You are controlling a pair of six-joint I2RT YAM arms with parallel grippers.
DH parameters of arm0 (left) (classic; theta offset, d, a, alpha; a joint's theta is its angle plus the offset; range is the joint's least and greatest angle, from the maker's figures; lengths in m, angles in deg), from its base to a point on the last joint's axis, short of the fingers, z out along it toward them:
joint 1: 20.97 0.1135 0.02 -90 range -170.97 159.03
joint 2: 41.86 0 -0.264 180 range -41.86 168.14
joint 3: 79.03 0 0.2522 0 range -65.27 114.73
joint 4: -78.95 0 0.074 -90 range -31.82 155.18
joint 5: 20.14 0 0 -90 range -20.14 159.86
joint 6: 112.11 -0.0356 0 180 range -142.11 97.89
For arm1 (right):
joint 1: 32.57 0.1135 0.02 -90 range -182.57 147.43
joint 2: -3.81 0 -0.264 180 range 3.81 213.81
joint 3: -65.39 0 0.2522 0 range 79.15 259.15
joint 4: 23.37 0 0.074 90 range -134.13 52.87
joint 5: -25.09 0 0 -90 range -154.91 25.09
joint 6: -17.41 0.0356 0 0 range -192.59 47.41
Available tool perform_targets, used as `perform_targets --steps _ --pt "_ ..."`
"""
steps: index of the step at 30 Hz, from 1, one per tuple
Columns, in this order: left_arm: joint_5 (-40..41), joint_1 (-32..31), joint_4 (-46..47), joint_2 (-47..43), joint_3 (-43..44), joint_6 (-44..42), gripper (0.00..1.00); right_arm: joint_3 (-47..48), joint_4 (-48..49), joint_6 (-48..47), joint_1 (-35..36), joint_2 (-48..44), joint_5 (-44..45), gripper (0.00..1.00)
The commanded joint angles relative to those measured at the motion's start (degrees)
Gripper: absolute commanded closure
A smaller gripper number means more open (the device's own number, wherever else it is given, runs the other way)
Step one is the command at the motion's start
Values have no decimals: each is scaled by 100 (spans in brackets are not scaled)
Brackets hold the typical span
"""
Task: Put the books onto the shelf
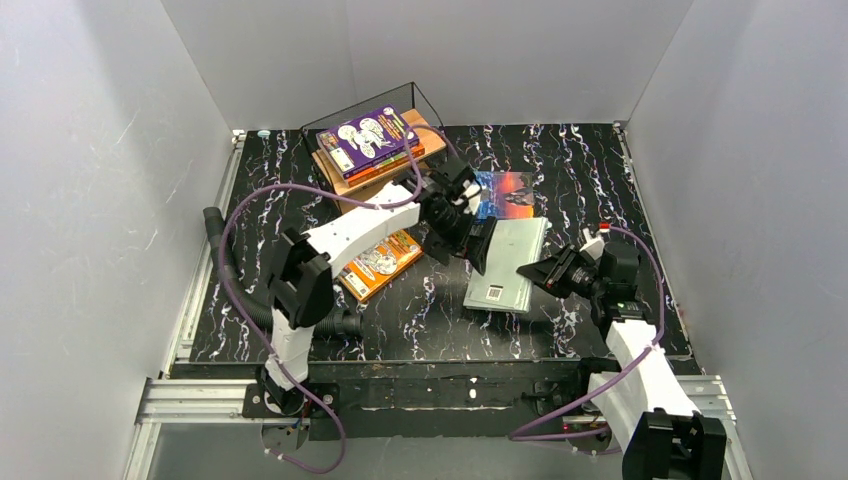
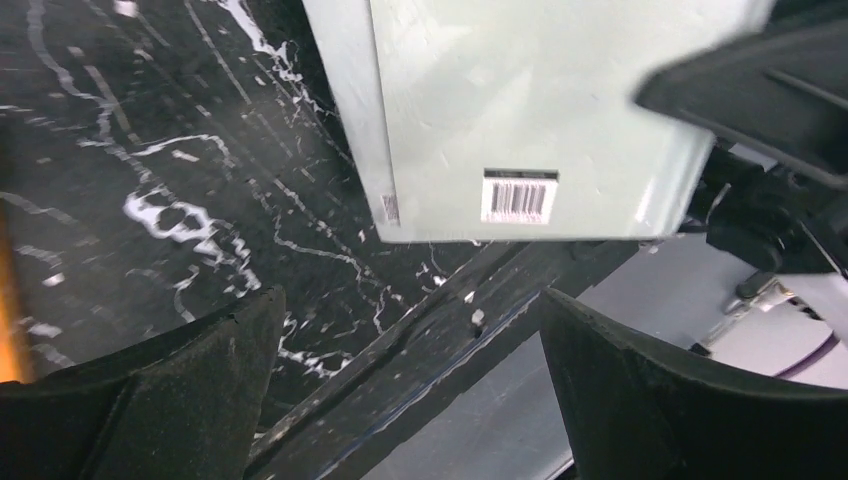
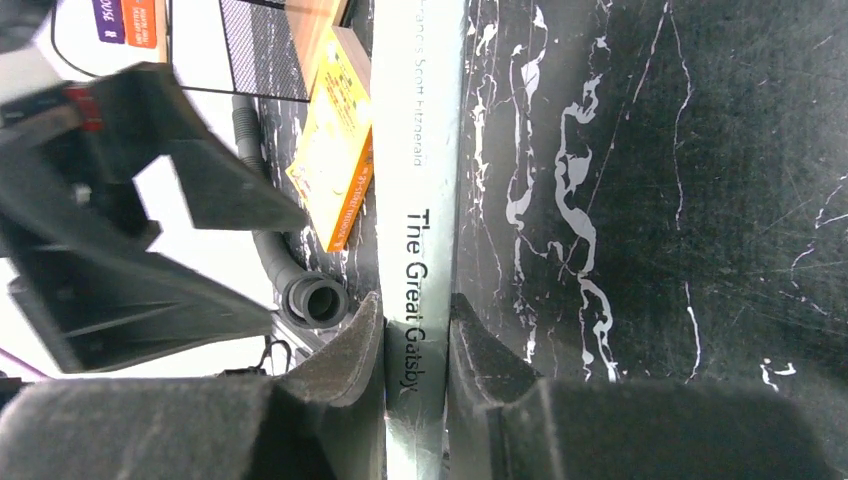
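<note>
In wrist view: right tool [image 3: 415, 325] clamps grey-green book [image 3: 432, 120] | overhead: unclear

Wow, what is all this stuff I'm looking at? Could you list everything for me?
shelf: one, black wire with light wooden boards, far left of the table
purple book: one, cartoon cover, topmost on the shelf
red-green book: one, only its edge shows, under the purple book
orange book: one, flat on the table below the left arm
blue book: one, orange sunset cover, flat, far middle
pale book: one, grey-green with barcode, centre
table: one, black with white veins
left tool: one, black, open, over the pale book's near left corner
right tool: one, black, shut on the pale book's spine
</note>
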Motion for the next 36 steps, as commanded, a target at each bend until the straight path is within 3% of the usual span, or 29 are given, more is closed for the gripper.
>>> perform_targets --steps 1,6,9,12,16,23,31,36 --pt "428 62 -1632 -640 630 -810 2 478 128 296 4 -307 -168 99" --pt "1152 597 -2897 -841 1838 -895 2 646 216 536 15 -384 -236 99" --pt "1628 1142 -3283 -1115 2114 -782 2 751 220 591 49 -413 -167 99" --pt "2056 1550 -3427 -1497 2042 -777 2 729 553 888 206 -414 110 99" --pt "2406 1878 -3552 -2008 1723 -672 2 809 1377 1480 1000 -74 729 99" --pt "2200 2362 -3401 -2940 920 -133 2 1501 2875 2286 2295 1564 1500 99" --pt "2339 2397 -3624 -3495 731 -44 2 2239 3861 2936 2865 2899 1964 99" --pt "2492 2481 -3799 -3725 682 14 2 2621 4222 3017 3090 3185 2128 99"
